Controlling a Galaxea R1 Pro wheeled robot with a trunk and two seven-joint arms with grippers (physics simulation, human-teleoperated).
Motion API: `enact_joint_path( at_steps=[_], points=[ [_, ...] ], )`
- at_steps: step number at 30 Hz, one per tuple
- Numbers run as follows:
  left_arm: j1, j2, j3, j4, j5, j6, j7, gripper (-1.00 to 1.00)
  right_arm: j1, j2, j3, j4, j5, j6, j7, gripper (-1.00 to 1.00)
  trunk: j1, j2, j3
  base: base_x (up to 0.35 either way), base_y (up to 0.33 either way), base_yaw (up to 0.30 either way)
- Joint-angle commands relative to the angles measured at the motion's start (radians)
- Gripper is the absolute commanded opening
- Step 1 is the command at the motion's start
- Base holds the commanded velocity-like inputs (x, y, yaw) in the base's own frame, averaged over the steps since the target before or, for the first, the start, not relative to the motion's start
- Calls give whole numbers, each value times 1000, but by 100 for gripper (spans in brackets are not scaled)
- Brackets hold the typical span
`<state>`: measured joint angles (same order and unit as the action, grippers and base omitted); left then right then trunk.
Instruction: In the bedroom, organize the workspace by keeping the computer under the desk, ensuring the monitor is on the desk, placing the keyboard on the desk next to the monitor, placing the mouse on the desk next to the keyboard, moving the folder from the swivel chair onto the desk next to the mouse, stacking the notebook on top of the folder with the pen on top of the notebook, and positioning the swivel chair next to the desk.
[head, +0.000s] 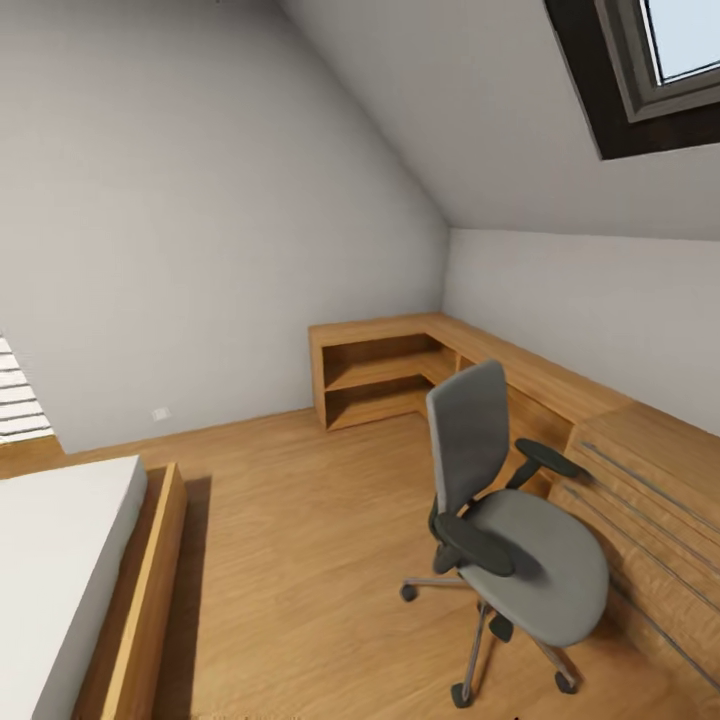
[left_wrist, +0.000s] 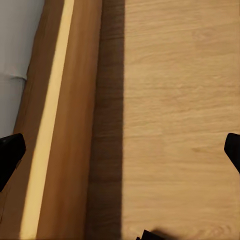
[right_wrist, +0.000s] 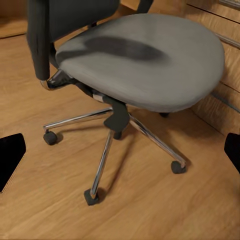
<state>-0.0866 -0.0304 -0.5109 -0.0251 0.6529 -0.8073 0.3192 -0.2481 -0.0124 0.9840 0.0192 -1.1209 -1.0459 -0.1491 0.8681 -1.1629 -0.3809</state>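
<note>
At the left of your head view lies the white-sheeted bed (head: 60, 570), set in a light wooden bed frame (head: 140, 600). A slatted window blind (head: 18, 395) shows at the left edge above the bed. The light wood plank floor (head: 300, 540) runs from the bed frame across to the far wall, open between the bed and the chair.

Your left gripper (left_wrist: 120, 150) hangs over the floor just beside the bed frame (left_wrist: 60, 125). Its black fingertips (left_wrist: 10, 152) sit at opposite edges of the left wrist view, so the jaws stand wide and hold nothing.

Against the far wall and along the right wall runs a light wooden L-shaped shelf unit (head: 400, 360) with open compartments. It joins a light wooden drawer unit with bar handles (head: 650, 510) at the right.

The grey upholstered swivel chair with black armrests and chrome star base (head: 510, 520) stands on the floor just beside the drawer unit, backrest toward the shelf corner. Its seat is bare.

Your right gripper (right_wrist: 120, 155) points at the chair (right_wrist: 145, 60) from above the floor. Its black fingertips (right_wrist: 10, 157) are spread to opposite edges of the right wrist view: jaws wide, nothing held.

A skylight (head: 660, 60) is set in the sloped ceiling at upper right.
</note>
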Motion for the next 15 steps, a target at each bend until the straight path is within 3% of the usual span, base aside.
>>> enact_joint_path(
  at_steps=[1,15],
  points=[
    [-1,0,-8,1,1,-1,9,100,0,0,8,1,3,-1,-10,100,0,-1,-1,10,-8,286],
    [-1,0,-8,1,1,-1,9,100,0,-1,8,1,3,-1,-10,100,0,-1,-1,2,-2,286]
  ],
)
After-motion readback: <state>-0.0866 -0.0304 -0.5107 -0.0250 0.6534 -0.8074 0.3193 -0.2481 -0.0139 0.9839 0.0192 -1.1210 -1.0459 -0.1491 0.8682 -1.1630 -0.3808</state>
